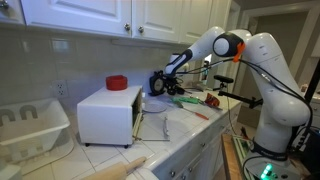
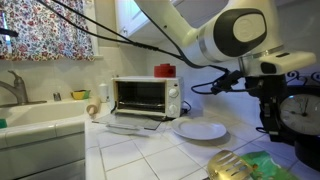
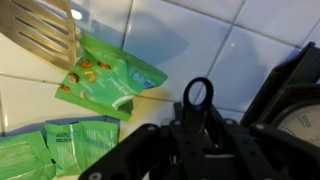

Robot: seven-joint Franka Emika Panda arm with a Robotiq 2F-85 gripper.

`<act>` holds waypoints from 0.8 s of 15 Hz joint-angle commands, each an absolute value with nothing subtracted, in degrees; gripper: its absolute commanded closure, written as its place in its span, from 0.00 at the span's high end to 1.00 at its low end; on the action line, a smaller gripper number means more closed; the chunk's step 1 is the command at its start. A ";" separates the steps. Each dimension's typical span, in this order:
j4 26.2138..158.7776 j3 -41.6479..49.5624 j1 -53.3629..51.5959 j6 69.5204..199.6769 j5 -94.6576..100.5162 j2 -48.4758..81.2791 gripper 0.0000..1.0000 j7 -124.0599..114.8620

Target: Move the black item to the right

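Held in claw (image 3: 196,142): black item (image 3: 294,104)

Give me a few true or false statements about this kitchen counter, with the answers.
The toaster oven has its door open. True.
The red disc sits on the white plate. False: it sits on top of the toaster oven.
Green packets lie on the tiled counter beside a metal spatula. True.
The black clock is inside the toaster oven. False: it stands out on the counter, well away from the oven.
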State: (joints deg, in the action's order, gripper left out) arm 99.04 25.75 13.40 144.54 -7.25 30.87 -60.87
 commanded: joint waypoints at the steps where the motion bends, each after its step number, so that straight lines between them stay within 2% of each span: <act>1: 94.06 25.86 13.97 142.19 -5.26 34.60 0.06 -64.59; 12: 88.94 26.47 13.26 142.62 -1.47 39.91 0.06 -65.48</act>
State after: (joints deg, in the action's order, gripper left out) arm 92.09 25.96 13.42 143.82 -3.33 37.70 -63.08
